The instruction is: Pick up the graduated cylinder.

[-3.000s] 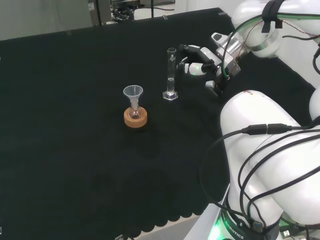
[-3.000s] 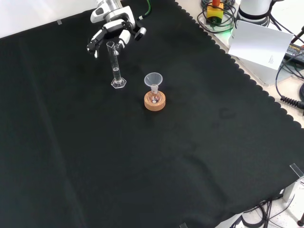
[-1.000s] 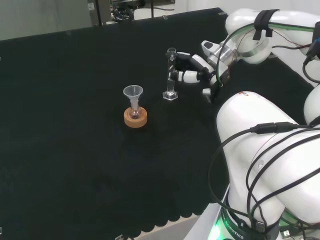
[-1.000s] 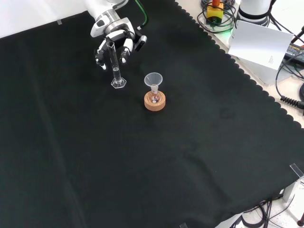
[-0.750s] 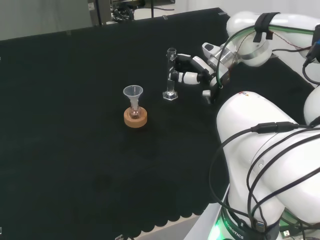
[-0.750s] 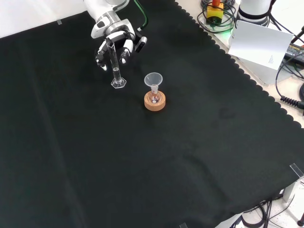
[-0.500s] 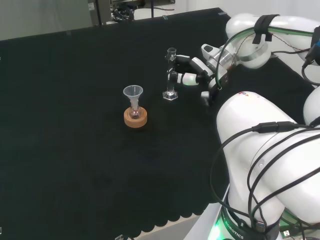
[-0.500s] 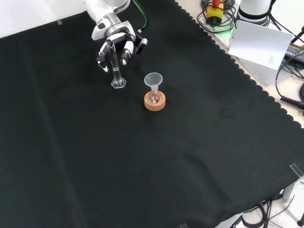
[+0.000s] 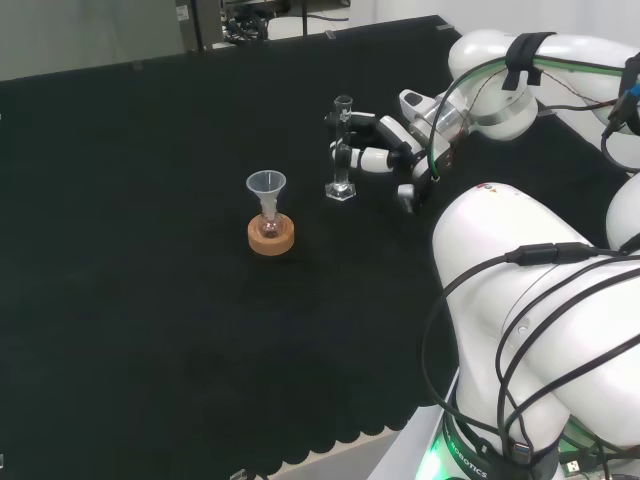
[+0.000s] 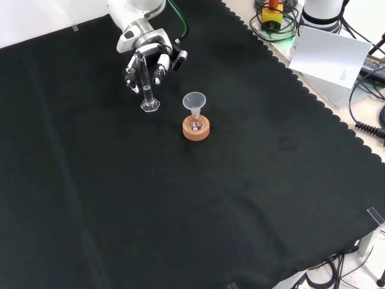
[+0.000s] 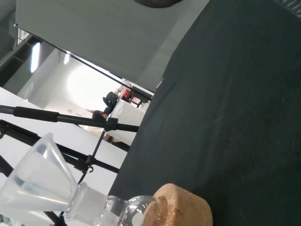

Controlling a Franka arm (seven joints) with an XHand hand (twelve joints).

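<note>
Clear glass graduated cylinder (image 9: 343,150) stood upright on black cloth (image 10: 180,198), black and white hand (image 9: 385,145) beside it, fingers (image 10: 158,67) curled round its upper stem, clear funnel (image 9: 266,189) in small flask on cork ring stand (image 10: 196,128) nearby.

The graduated cylinder (image 9: 342,150) (image 10: 145,84) is tall, slim clear glass on a hexagonal foot, standing upright toward the cloth's far edge in the front view, possibly holding some liquid.
</note>
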